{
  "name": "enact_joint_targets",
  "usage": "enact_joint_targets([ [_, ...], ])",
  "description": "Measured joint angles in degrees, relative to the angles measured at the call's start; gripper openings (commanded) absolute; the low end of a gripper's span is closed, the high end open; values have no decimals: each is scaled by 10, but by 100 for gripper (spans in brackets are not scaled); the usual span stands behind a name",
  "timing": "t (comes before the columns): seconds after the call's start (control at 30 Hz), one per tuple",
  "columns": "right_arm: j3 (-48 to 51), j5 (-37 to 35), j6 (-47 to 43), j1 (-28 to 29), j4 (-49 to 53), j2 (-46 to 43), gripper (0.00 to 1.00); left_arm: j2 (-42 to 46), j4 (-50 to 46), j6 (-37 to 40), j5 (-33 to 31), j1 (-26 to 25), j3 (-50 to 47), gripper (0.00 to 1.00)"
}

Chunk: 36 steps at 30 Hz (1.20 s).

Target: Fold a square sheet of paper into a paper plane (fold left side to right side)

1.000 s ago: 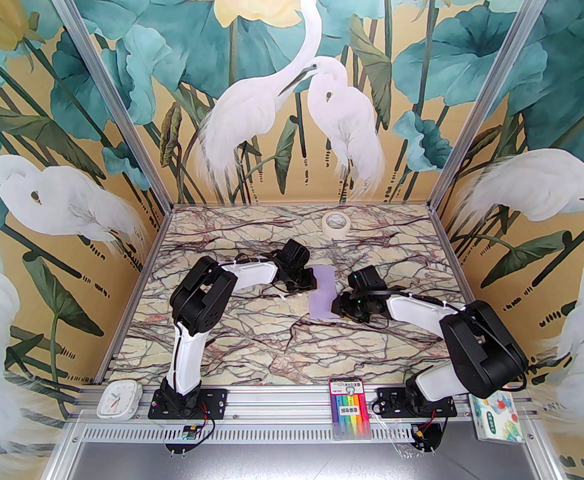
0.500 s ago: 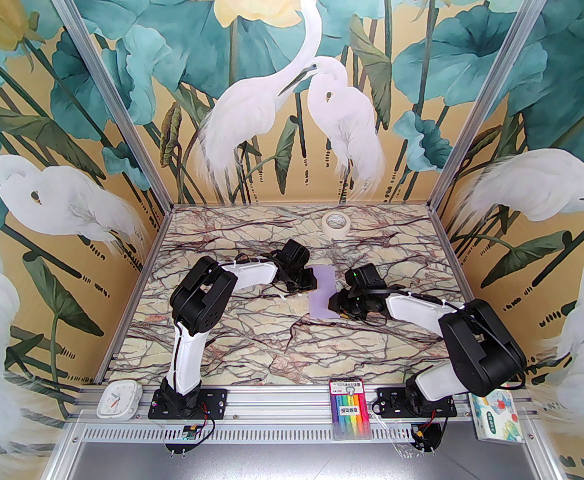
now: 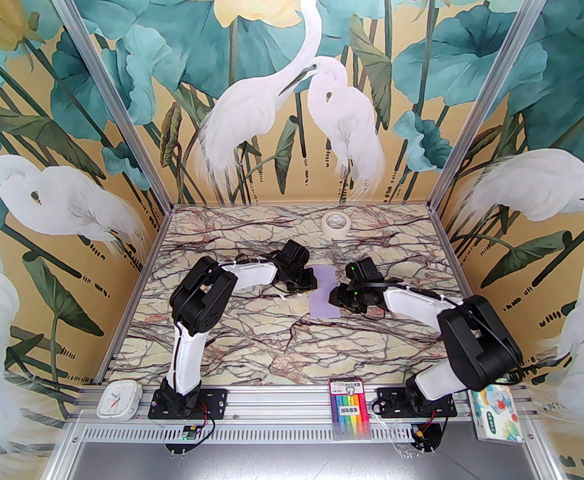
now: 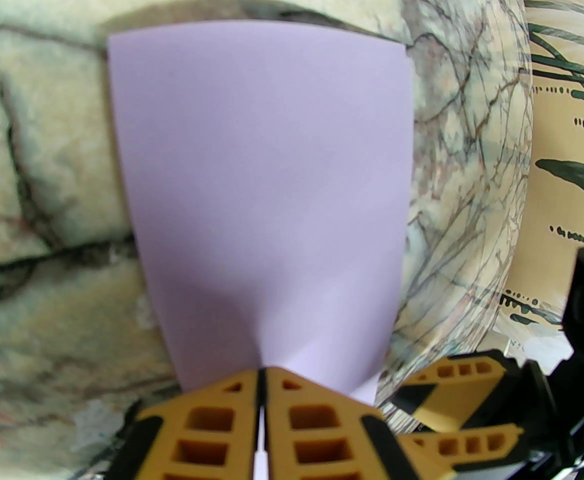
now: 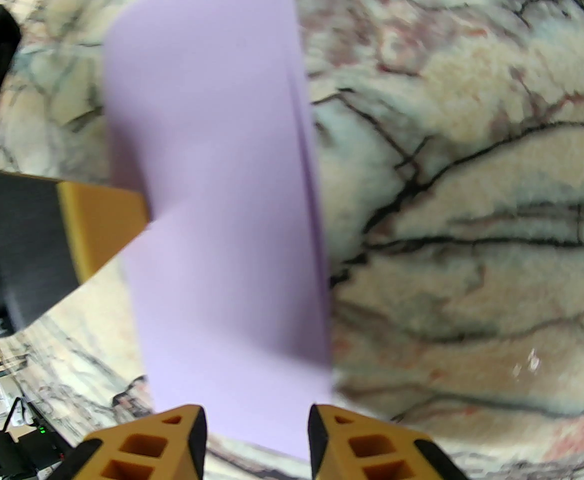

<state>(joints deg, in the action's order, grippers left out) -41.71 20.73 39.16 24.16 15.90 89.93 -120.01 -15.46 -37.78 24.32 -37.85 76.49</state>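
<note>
Top external view: the right gripper (image 3: 335,299) has slid a bit farther along the paper (image 3: 323,293). Its jaws are half open over the right edge. The left gripper (image 3: 311,283) pinches the other side with its jaws shut. The paper lies in the middle of the table (image 3: 251,338), folded in two, so I think this fold is done. From above the fingertips are hard to see, and the wrist pictures are blurry.

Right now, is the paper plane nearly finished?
Not nearly. Done: the purple paper looks folded in half, two layers showing along one edge. In hand: the left tool pinches its edge, the open right tool sits at another edge. Left: nose and wing folds; no pointed shape yet.
</note>
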Motion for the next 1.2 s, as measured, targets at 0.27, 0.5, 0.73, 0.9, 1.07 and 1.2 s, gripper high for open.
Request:
enact_joint_targets([
  [0.27, -4, 0, -4, -1, 4, 8, 40, 1, -9, -1, 9, 16, 14, 12],
  [0.5, -4, 1, -4, -1, 4, 8, 40, -5, -15, 0, 20, 51, 71, 13],
  [0.73, -4, 2, -4, -1, 4, 7, 42, -49, -22, 5, 21, 56, 98, 13],
  [0.9, -4, 3, -4, -1, 6, 4, 44, -61, -25, 10, 24, 56, 96, 12],
  [1.07, -2, 5, -1, -1, 6, 4, 45, -61, -16, 10, 27, 56, 90, 12],
  [1.2, -1, 12, 2, -1, 3, 4, 45, -61, -14, 10, 28, 56, 90, 12],
])
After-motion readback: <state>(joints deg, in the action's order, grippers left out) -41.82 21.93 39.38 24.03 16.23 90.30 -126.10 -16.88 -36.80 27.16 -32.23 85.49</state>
